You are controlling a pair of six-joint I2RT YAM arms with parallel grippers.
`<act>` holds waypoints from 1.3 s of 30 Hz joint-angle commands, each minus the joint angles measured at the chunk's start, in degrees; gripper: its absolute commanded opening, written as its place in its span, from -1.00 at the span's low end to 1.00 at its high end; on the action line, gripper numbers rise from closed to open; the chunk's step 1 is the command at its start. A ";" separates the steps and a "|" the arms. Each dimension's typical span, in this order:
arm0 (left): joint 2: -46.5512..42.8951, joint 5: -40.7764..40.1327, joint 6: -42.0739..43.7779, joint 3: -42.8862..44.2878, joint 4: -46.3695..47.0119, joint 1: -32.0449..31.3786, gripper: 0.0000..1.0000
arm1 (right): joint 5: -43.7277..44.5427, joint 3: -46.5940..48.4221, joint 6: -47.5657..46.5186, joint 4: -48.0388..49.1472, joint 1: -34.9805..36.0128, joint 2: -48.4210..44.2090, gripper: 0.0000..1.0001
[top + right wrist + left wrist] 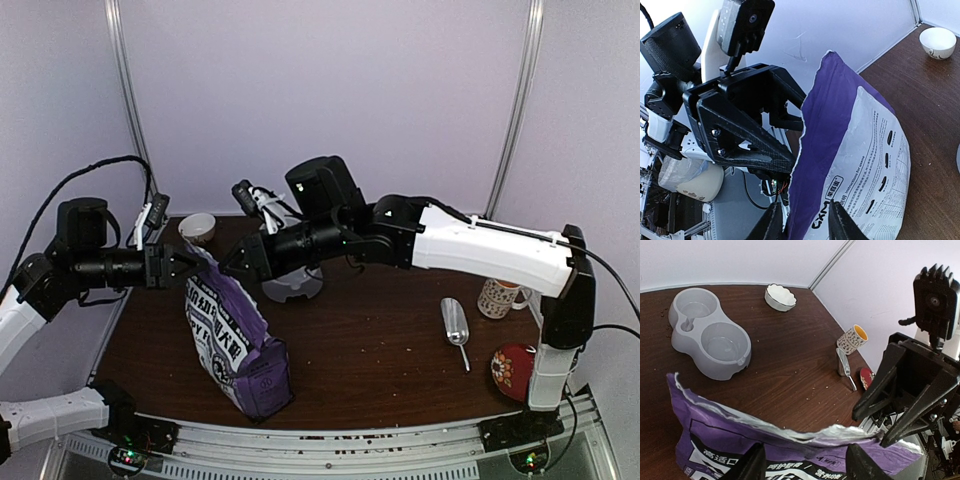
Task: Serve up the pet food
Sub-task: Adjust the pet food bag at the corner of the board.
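The purple bag (238, 345) with white print stands tilted at the table's front left, its torn top edge (790, 432) open. The pet food is hidden inside it. My left gripper (183, 263) is at the bag's upper left, fingers (754, 465) partly open over the purple face, pinching nothing. My right gripper (232, 262) meets the bag's top from the right. Its jaws (804, 205) stand apart around the bag's side edge (800, 150), with a gap on the left. The left gripper (795, 130) faces it across that edge.
A grey double bowl (710, 340) lies behind the bag, both wells bare. A metal scoop (455, 325), a patterned mug (500, 297) and a red disc (515, 368) are at the right. A white bowl (197, 228) sits at the back left. Crumbs (825, 387) dot the wood.
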 commanded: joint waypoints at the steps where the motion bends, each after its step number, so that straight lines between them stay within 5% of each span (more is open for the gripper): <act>1: 0.52 -0.98 -0.02 0.38 3.30 -0.34 0.16 | 0.58 -0.10 0.02 1.23 -0.62 -2.79 -0.33; 8: 0.78 -1.46 0.07 0.20 3.28 -0.37 0.16 | 0.90 0.53 0.02 0.72 -0.63 -2.98 -0.31; 17: 0.68 -1.36 0.34 0.12 3.28 -0.42 0.15 | 1.13 0.37 0.32 0.79 -0.63 -2.88 -0.53; 25: 0.35 -1.36 0.32 -0.23 3.28 -0.44 0.15 | 1.42 1.92 0.68 0.65 -0.63 -2.57 -0.31; 39: -0.69 -1.62 0.15 -1.12 3.28 -0.51 0.15 | 2.09 1.46 1.04 0.51 -0.60 -2.27 -0.79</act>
